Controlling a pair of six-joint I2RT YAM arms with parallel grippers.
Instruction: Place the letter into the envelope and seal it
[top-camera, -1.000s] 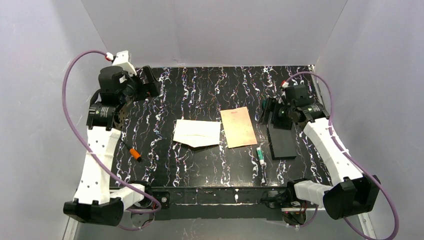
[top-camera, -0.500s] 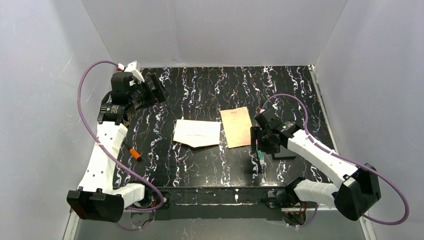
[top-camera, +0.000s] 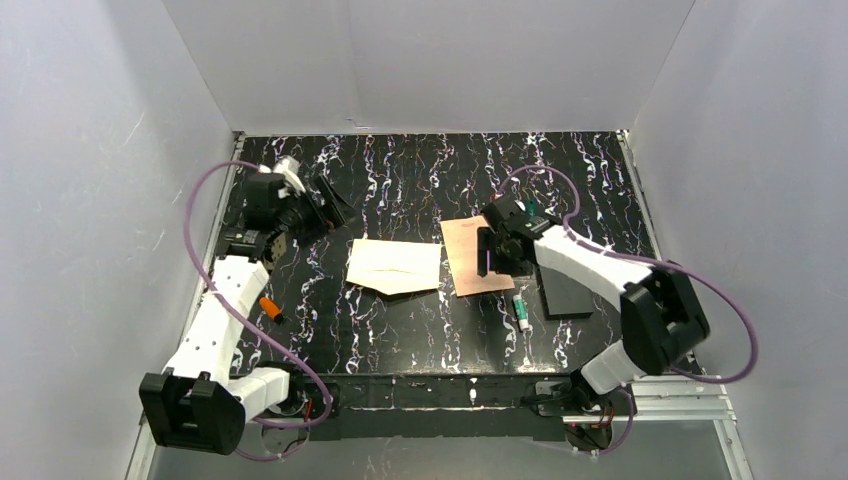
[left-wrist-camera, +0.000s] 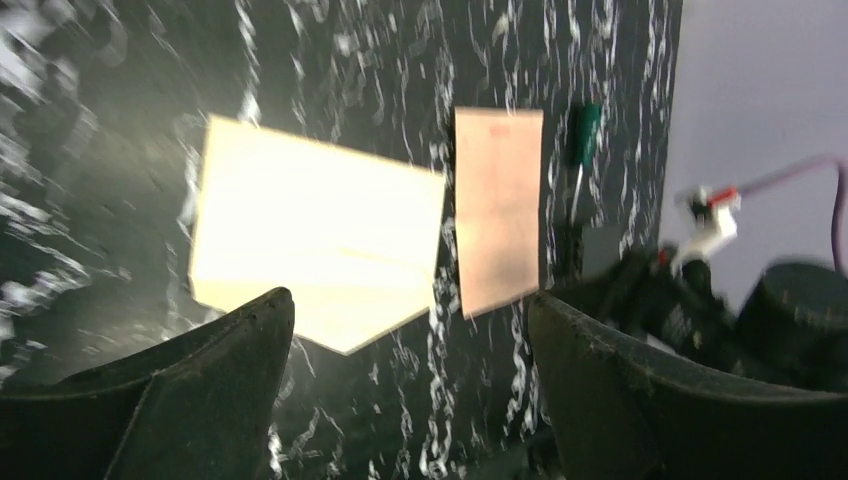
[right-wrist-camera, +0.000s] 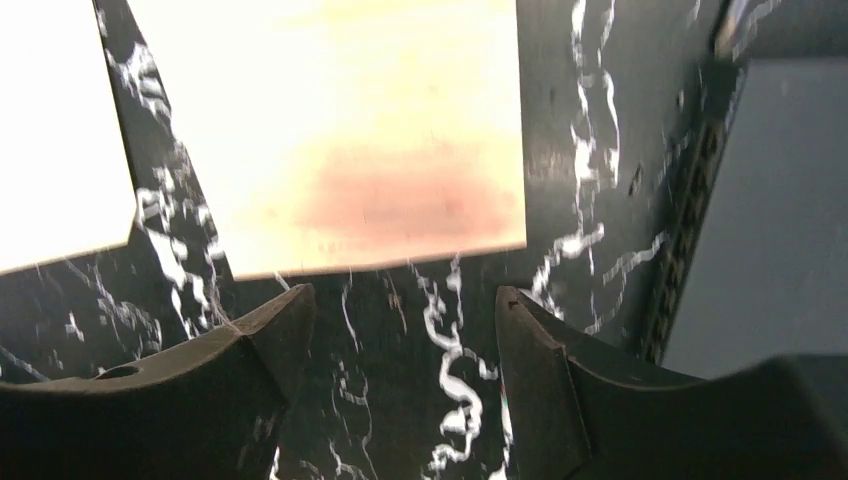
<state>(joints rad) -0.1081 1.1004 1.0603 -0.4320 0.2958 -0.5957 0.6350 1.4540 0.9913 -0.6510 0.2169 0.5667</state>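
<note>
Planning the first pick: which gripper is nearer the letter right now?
Right. The right gripper hovers open at the right edge of the letter. The left gripper is open and well off to the left, beyond the envelope.

Top cam sits high up behind the arm bases, looking down and forward, far enough back to take in the whole desk (top-camera: 400, 180). Left wrist cam peers out between the fingers of the left hand (left-wrist-camera: 410, 400) from a fair way off, bit blurry, envelope (left-wrist-camera: 315, 235) and letter (left-wrist-camera: 498, 210) ahead of that hand. Right wrist cam is way closer, staring down past the right hand (right-wrist-camera: 405, 370), letter edge just ahead of it. All three share those two papers.
</note>
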